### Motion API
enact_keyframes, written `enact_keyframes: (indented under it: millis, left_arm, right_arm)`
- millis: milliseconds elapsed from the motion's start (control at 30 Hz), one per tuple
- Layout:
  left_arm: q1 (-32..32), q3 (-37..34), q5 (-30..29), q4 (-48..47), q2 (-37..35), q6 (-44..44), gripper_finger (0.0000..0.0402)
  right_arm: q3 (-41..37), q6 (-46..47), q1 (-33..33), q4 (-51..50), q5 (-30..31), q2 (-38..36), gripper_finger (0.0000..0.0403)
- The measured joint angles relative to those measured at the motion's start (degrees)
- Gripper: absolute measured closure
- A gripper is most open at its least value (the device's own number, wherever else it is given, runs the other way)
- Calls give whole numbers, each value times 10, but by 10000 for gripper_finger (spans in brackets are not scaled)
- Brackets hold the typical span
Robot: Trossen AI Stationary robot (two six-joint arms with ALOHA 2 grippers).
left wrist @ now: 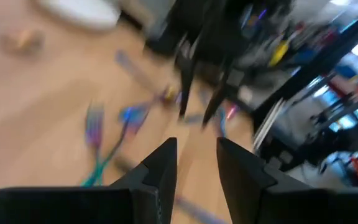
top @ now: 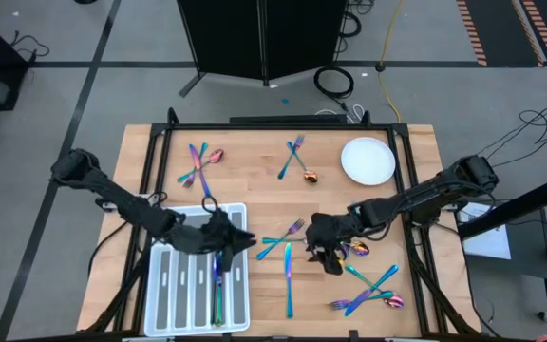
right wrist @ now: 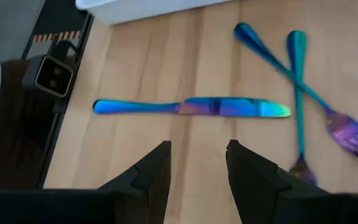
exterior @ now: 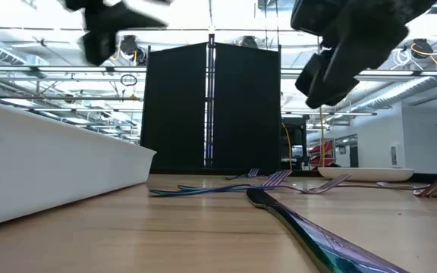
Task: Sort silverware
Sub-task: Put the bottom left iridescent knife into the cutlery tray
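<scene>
- Hovering over the right end of the white tray (top: pixel 160 285), the left gripper (top: pixel 240 239) has its jaws apart with nothing between them; the left wrist view shows a clear gap between its fingers (left wrist: pixel 160 171).
- Right gripper (top: pixel 329 256) hangs above the wooden surface (top: pixel 254 185) near mid-table, jaws apart and empty; the right wrist view shows the gap between its fingers (right wrist: pixel 151 171).
- Directly ahead of the right gripper lies a knife (right wrist: pixel 191 107), flat on the surface, blue handle to blue-green blade; in the high view it runs lengthwise below the crossed forks (top: pixel 288 275).
- Two crossed forks (right wrist: pixel 303 93) lie just beside the knife's blade end, teal-blue handles, purple tines.
- Blue-purple and green pieces already lie in a tray slot near the right side; which kind they are cannot be told.
- Loose silverware in other groups: crossed pieces with a spoon at far left (top: pixel 200 163); a fork and a coppery spoon at far centre (top: pixel 297 160); a cluster of forks and spoons at near right (top: pixel 368 290).
- White plate (top: pixel 367 161) sits at the far right corner, apart from the cutlery.
- Low view: a dark handle (exterior: pixel 309 227) runs along the surface toward the camera, tray wall at left.
</scene>
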Motion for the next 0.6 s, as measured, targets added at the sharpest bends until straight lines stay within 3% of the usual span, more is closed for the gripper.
enact_keyframes:
  millis: [200,400,600]
  left_arm:
    - [38,0,-6,97,14,123,289]
    - [78,0,2,100,51,165,289]
    - [110,5,129,153,124,230,289]
  right_arm:
    - [0,9,29,-60,0,0,263]
    - [4,38,32,-137,6,-8,263]
    - [5,47,20,-127,2,-9,264]
